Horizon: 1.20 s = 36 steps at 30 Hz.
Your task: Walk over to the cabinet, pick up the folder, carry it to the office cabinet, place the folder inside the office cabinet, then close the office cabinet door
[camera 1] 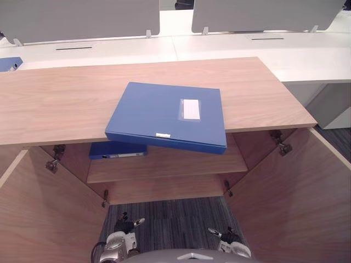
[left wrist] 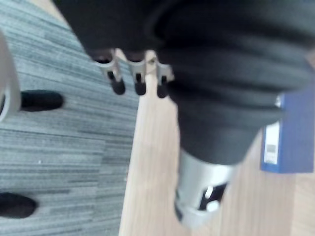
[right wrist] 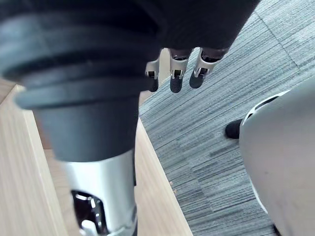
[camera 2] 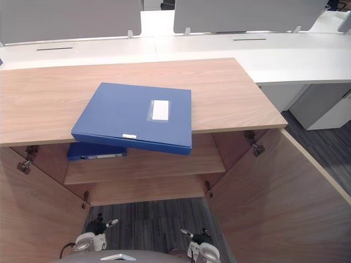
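Note:
A blue folder (camera 1: 167, 115) with a white label lies flat on the wooden cabinet top (camera 1: 66, 98), its near edge jutting out over the front. A second blue folder (camera 1: 117, 149) lies on the shelf (camera 1: 175, 164) inside the open cabinet, and shows as folder (left wrist: 289, 132) past my left hand. My left hand (camera 1: 125, 227) hangs low in front of the cabinet, fingers (left wrist: 118, 81) straight, holding nothing. My right hand (camera 1: 229, 239) hangs low on the other side, fingers (right wrist: 175, 76) relaxed and empty. Both hands are well below and apart from the folders.
Both cabinet doors stand wide open, the left door (camera 1: 38, 219) and the right door (camera 1: 299, 197) flanking me. Grey carpet (camera 1: 170, 219) lies between them. White desks (camera 1: 263, 49) with grey partitions (camera 1: 82, 19) stand behind the cabinet, with a blue object (camera 1: 10, 63) at far left.

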### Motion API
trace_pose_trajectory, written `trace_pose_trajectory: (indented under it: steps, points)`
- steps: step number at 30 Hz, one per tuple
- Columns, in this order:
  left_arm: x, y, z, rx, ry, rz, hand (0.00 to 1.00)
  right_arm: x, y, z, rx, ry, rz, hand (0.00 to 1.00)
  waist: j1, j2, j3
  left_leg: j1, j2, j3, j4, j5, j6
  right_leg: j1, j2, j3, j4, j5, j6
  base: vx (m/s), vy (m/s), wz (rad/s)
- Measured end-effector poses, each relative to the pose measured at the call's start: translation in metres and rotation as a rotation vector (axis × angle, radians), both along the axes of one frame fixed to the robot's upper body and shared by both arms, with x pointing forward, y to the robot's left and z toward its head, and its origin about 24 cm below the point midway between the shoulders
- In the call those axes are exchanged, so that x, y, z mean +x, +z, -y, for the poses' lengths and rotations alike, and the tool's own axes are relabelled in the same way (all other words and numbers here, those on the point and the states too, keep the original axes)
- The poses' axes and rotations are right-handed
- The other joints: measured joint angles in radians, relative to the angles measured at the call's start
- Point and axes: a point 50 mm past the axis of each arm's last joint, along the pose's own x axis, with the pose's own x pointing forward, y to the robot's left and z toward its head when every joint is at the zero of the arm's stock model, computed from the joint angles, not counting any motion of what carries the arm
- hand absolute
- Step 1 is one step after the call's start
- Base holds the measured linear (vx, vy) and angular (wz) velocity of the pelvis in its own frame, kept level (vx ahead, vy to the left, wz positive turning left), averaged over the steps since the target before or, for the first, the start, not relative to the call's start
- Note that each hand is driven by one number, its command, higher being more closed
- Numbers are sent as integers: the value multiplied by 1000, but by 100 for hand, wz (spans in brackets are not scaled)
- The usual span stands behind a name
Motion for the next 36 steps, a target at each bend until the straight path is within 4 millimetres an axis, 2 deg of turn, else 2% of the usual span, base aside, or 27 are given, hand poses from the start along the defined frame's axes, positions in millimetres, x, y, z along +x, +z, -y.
trace_pose_trajectory:
  steps: [3, 5, 9, 11, 14, 19, 21, 23, 26, 30, 36]
  points:
    - [2, 1, -5, 20, -69, 6, 0, -1, 0, 2, -3, 13, -7, 0, 0, 0, -2, 8, -12, -1, -26, 13, 10, 0, -3, 8, -17, 16, 4, -59, 32, -4]
    - [-2, 2, -22, 78, -165, -6, 0, 2, 0, 1, 1, 57, -2, 0, -3, -3, -3, 10, -18, -1, -44, 24, 15, -2, -4, 12, -29, 27, 8, -59, 27, -3]
    - [-3, 7, -54, 167, -191, -12, 0, 6, 1, 1, 7, 87, 6, 0, -1, -3, -6, 8, -24, -7, -62, 36, 17, -12, -5, 12, -35, 30, 8, -43, 4, 2]
    - [2, 13, -62, 197, -188, 24, 0, 7, 1, 1, 9, 91, 9, 0, 0, 0, -6, 7, -26, -12, -63, 37, 17, -11, -6, 10, -38, 30, 8, -5, -5, 6]
    - [26, 35, -68, 263, -177, 167, 0, 8, 1, 1, 8, 98, 12, 0, 3, 5, -9, 2, -27, -26, -63, 37, 17, -8, -7, 1, -44, 30, 8, 16, -10, 8]
    - [68, 98, -86, 406, -192, 499, 0, 7, 1, 0, -2, 99, 10, 0, 5, 12, -8, -3, -28, -64, -63, 37, 16, 7, -6, -22, -57, 30, 7, 29, -19, 13]
    - [78, 118, -82, 422, -178, 610, 0, 6, 1, 1, -5, 96, 7, 0, 6, 16, -8, -2, -29, -72, -63, 37, 16, 18, -6, -23, -61, 30, 7, 48, -10, 8]
    - [86, 140, -69, 415, -208, 732, 0, 3, 1, 1, -5, 95, 0, 0, 10, 16, -8, 4, -29, -76, -63, 37, 16, 29, -6, -24, -66, 30, 6, 21, -10, 6]
    - [90, 161, -55, 395, -235, 858, 0, 3, 2, 2, -8, 94, 8, 0, 10, 15, -9, 9, -29, -88, -64, 37, 16, 37, -6, -26, -69, 29, 5, -15, -15, 4]
    - [89, 174, -53, 389, -223, 926, 0, 1, 2, 2, -9, 93, 12, 0, 9, 13, -10, 11, -29, -90, -64, 37, 16, 38, -6, -25, -68, 32, 1, -41, -11, 0]
    - [80, 181, -49, 384, -234, 958, 0, -1, 1, 0, -6, 100, 5, 0, 18, 5, -15, 22, -29, -92, -65, 37, 17, 49, -6, -25, -70, 33, 0, -30, -8, 1]
